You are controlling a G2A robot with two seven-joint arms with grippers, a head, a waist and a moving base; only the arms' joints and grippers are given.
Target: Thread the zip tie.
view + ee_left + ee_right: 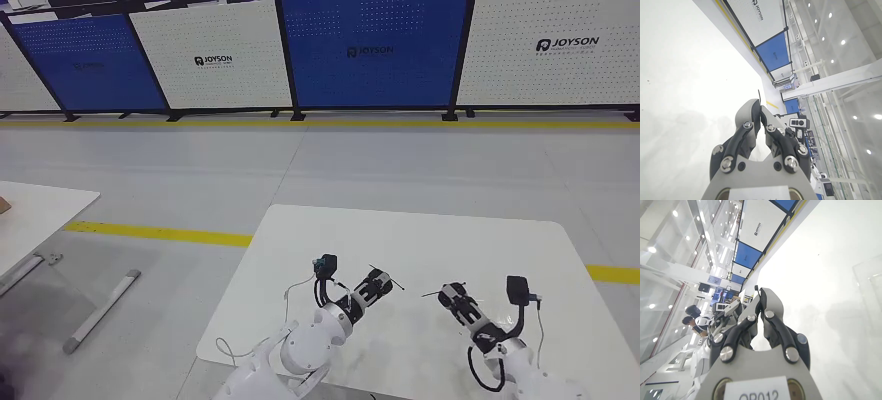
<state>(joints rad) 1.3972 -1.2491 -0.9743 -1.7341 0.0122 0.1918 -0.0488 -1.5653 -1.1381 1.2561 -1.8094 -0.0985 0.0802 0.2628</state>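
Observation:
Both arms hover over the near part of the white table (pixel 420 240), their grippers facing each other a short gap apart. My left gripper (pixel 384 284) (pixel 760 108) is shut on a thin black zip tie; its pointed tail (pixel 759 95) (pixel 397 284) sticks out past the fingertips. The right gripper (pixel 446 294) (pixel 759 298) is shut on a black zip tie strip, and the small square head (pixel 756 288) (pixel 429 295) pokes out beyond it. I cannot tell whether both ends belong to one tie. The two ends are apart.
A faint clear plastic box (pixel 867 275) stands on the table beside the right arm. The table's far edge (pixel 410 208) borders grey floor with a yellow line. Another white table (pixel 35 215) is at the left.

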